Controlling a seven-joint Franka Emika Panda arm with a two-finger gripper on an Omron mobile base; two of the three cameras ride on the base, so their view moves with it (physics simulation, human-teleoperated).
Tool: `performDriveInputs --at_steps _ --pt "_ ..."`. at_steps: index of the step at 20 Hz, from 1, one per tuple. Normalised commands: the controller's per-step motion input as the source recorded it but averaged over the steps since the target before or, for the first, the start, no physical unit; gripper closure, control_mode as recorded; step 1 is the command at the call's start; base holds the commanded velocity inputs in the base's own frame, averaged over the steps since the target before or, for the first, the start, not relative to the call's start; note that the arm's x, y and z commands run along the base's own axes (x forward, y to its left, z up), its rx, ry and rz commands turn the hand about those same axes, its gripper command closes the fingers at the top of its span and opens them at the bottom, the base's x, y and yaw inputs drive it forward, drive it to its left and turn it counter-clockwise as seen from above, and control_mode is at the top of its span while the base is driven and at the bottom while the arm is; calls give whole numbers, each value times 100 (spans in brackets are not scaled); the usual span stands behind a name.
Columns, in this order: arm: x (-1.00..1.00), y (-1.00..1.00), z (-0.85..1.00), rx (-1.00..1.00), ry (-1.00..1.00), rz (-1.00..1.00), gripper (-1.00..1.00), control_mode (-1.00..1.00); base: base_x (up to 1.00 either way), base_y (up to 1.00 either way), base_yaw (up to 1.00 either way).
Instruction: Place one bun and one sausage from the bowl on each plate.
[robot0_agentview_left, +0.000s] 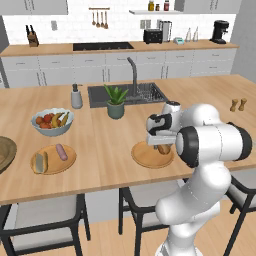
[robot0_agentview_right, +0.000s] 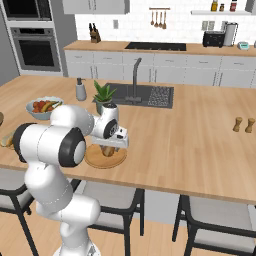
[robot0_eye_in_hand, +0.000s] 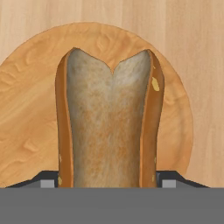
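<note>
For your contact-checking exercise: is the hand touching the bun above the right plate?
Touching. In the hand view the bun sits clamped between the fingertips, above the plate.

The arm (robot0_agentview_left: 200, 165) is glossy white, built of fat rounded segments. Dark grey rings mark its joints. Its hand (robot0_agentview_right: 111, 131) is white with black panels.

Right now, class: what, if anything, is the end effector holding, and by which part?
The end effector holds a bun by its near end, one finger on each crusted side, above the plate.
</note>
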Motion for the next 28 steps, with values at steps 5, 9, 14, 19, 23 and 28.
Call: performDriveInputs --at_steps 5,9,14,19,23,28 --pt "5 0 -22 0 -2 0 100 -100 0 0 0" --pt "0 0 -16 0 -3 0 -100 -100 0 0 0" --pt "0 0 0 0 0 0 -100 -100 0 0 0" --pt "0 0 10 0 0 0 -100 -100 0 0 0" --pt "-23 -2 75 0 0 0 -100 -100 0 0 0" --pt "-72 1 93 0 -3 -1 -100 -100 0 0 0"
